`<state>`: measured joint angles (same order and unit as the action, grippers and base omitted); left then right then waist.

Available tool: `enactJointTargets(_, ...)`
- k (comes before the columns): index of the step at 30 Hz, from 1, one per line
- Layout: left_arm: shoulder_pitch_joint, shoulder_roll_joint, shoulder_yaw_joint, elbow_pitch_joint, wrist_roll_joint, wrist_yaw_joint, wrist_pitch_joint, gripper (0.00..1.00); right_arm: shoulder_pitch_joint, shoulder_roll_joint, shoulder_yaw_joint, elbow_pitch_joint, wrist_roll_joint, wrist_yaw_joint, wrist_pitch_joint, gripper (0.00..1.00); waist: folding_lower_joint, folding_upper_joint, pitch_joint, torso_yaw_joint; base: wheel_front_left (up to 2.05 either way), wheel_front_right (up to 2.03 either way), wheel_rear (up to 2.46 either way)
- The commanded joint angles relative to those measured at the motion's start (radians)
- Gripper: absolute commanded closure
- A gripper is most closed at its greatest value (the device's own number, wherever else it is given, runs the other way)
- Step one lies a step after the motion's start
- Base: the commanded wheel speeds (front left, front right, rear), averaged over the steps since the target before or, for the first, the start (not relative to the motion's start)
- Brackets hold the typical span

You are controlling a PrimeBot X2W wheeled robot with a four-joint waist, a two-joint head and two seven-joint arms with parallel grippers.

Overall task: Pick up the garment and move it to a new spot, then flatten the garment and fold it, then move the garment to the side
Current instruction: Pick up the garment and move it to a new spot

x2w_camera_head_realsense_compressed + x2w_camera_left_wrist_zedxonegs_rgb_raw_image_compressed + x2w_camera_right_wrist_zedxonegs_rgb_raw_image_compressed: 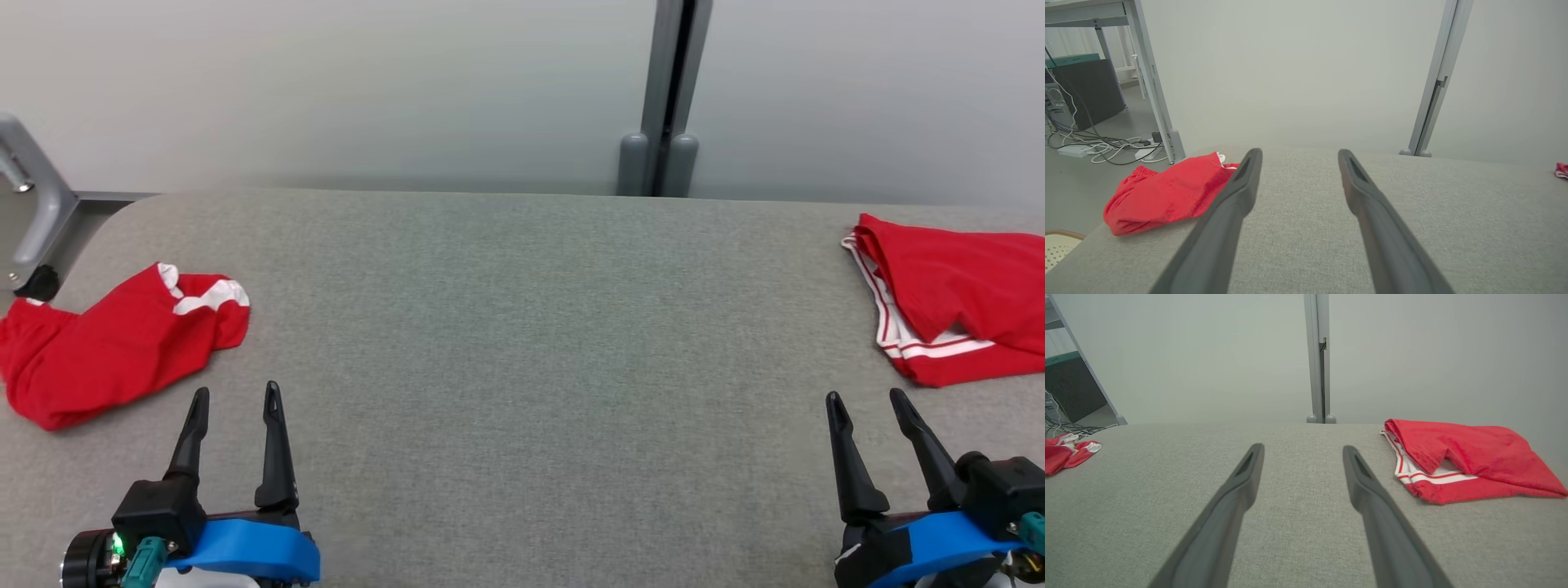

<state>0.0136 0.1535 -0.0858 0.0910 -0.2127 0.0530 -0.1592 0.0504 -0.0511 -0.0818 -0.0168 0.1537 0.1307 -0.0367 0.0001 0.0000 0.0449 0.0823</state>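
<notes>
**A:** Where is the piece to pick up?

**B:** The crumpled red garment with white trim [106,343] lies at the left end of the grey fabric-covered desk [522,327], close to its edge; a folded red garment with white stripes [963,302] sits at the far right and looks finished, so I judge the crumpled one to be the job.

**A:** And the arms?

**B:** The left pincer [236,390] hovers just beside the heap with its fingers spread and nothing between them; the right pincer [865,396] is equally released and empty, near the folded piece.

**A:** How should the pickup go?

**B:** The left arm is the natural choice; it should come down on a raised ridge of cloth rather than a flat patch, close on several layers at once, then lift high enough that the hem clears the desk before carrying it towards the bare middle; a grip on the thin trim alone might slip.
</notes>
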Motion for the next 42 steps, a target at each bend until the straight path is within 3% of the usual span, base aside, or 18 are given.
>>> enactJointTargets(1,-0.006,0.006,0.000,-0.003,-0.004,0.005,0.002,0.00,0.001,0.001,-0.001,0.002,-0.002,0.000,-0.004,0.00,-0.0001,0.0000,0.004,0.019,0.00,0.00,0.00)
enactJointTargets(12,-0.006,0.024,0.019,-0.001,-0.016,0.015,0.000,0.00,-0.008,0.001,0.011,0.007,-0.008,0.000,0.003,0.00,-0.0001,0.0000,0.010,0.118,0.00,0.00,0.00)
enactJointTargets(17,0.004,0.041,0.045,-0.026,-0.034,0.035,-0.001,0.00,-0.016,0.000,0.023,0.009,-0.020,0.000,0.014,0.00,-0.0001,0.0000,0.017,0.221,0.00,0.00,0.00)
enactJointTargets(25,0.011,0.045,0.056,-0.030,-0.043,0.046,-0.010,0.00,-0.025,0.000,0.029,0.006,-0.031,0.000,0.025,0.00,-0.0001,0.0000,0.035,0.302,0.00,0.00,0.00)
enactJointTargets(34,0.021,0.054,0.070,-0.032,-0.059,0.056,-0.022,0.00,-0.033,0.000,0.045,0.006,-0.036,0.000,0.037,0.00,-0.0001,0.0000,0.047,0.341,0.00,0.00,0.00)
enactJointTargets(42,-0.022,0.059,0.075,-0.022,-0.069,0.057,-0.027,0.00,-0.047,-0.007,0.059,-0.002,-0.034,0.000,0.044,0.00,-0.0001,0.0000,0.073,0.321,0.00,0.00,0.00)
